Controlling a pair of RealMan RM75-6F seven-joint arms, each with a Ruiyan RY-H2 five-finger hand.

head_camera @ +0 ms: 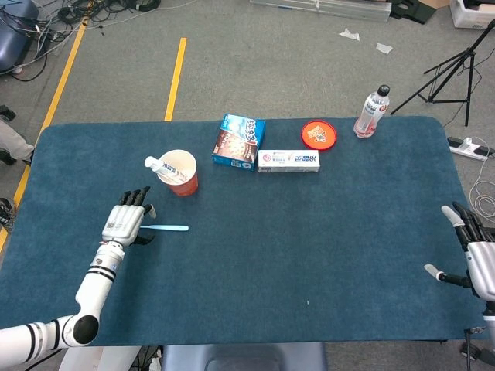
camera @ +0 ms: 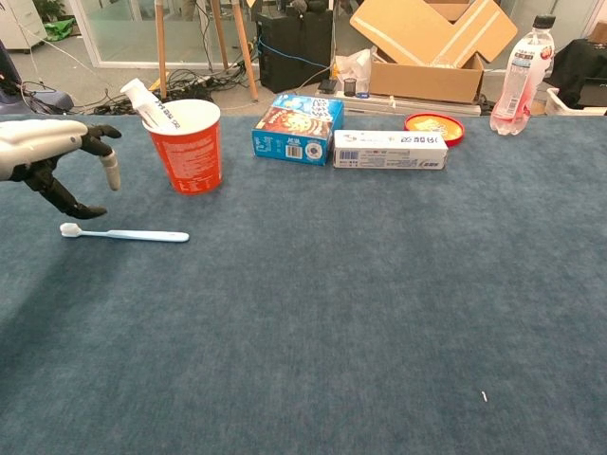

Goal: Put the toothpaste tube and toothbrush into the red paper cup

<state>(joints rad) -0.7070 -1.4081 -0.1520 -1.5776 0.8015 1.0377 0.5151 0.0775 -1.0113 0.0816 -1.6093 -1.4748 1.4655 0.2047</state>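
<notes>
Toothbrush (head_camera: 164, 228) is lying flat on the surface (head_camera: 309, 239) near the red paper cup (head_camera: 180, 173), toothpaste tube (head_camera: 160, 166) leaning inside it. Left hand (head_camera: 128, 223) is hovering over the brush head, fingers spread, holding nothing. Right hand (head_camera: 473, 259) is hovering open at the right edge.

1. Counter (head_camera: 255, 263): blue-covered, carrying all the items below.
2. Red paper cup (head_camera: 181, 175): upright, with the toothpaste tube (head_camera: 157, 165) leaning out over its left rim.
3. Toothbrush (head_camera: 165, 228): light blue, flat on the counter, in front of the cup.
4. Left robot hand (head_camera: 128, 222): fingers spread, over the brush-head end of the toothbrush.
5. Right robot hand (head_camera: 473, 253): fingers apart, empty, at the counter's right edge.
6. Far row: blue box (head_camera: 239, 141), white carton (head_camera: 288, 161), red lid (head_camera: 318, 134), bottle (head_camera: 371, 113).
</notes>
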